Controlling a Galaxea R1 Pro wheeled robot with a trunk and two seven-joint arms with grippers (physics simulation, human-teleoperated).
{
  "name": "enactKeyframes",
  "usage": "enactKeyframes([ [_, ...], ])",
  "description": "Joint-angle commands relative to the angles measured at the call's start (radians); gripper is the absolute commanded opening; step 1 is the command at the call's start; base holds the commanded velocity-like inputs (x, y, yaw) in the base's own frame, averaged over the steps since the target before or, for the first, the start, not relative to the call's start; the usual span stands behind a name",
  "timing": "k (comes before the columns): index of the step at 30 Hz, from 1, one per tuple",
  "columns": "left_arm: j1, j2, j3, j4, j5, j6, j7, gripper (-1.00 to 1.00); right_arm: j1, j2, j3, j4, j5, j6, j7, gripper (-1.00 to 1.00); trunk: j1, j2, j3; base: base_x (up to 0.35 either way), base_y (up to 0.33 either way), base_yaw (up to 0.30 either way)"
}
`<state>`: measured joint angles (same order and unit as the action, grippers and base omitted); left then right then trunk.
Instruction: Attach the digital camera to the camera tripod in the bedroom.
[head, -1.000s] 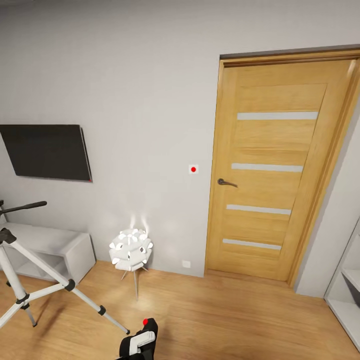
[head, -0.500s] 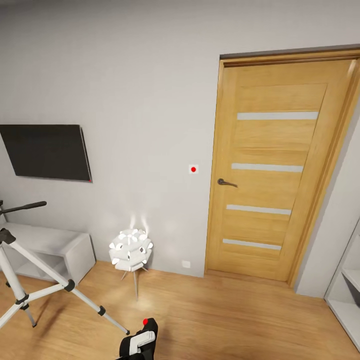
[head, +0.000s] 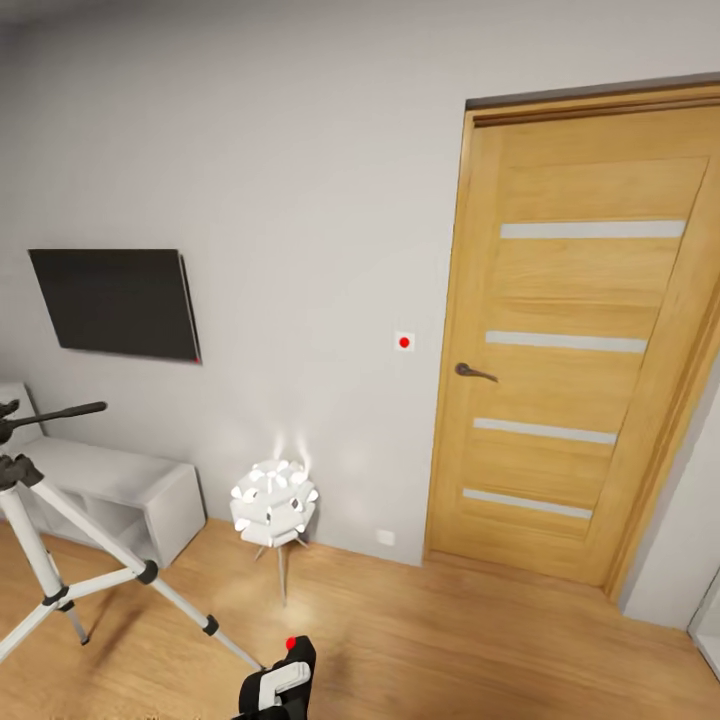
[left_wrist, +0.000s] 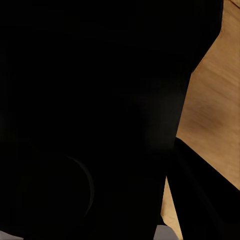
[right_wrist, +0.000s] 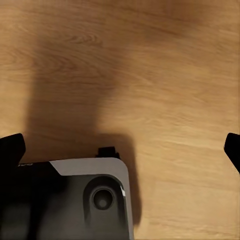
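left pincer (head: 272, 690) seemingly clamps the digital camera (head: 296, 654) near the camera tripod (head: 60, 560); right pincer apart.

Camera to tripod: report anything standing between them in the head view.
Nothing visible does. The digital camera sits low in the head view; bare wood floor separates it from the camera tripod. The lamp stands beyond.

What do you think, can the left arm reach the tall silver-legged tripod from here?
Probably not yet. The tall silver-legged tripod stands to the left across the light wood floor, apart from the left end effector holding the small black red-buttoned camera. Nothing stands between them.
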<state>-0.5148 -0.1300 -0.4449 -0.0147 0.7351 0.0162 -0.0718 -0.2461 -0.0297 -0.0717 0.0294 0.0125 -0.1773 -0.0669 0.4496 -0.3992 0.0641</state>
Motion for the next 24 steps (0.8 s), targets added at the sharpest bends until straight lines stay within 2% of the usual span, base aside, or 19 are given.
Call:
enactKeyframes([
  [1,-0.001,0.0,-0.008,0.001,0.01,0.001,-0.005,-1.0,-0.001,0.0,-0.007,0.003,0.001,-0.007,-0.001,1.0,0.0,-0.001,0.0,0.012,-0.007,0.271],
  [24,0.006,0.001,-0.004,0.013,0.026,-0.002,-0.001,-1.0,-0.001,-0.003,-0.007,0.003,0.001,-0.005,-0.001,1.0,0.0,-0.001,0.0,0.001,-0.001,0.277],
])
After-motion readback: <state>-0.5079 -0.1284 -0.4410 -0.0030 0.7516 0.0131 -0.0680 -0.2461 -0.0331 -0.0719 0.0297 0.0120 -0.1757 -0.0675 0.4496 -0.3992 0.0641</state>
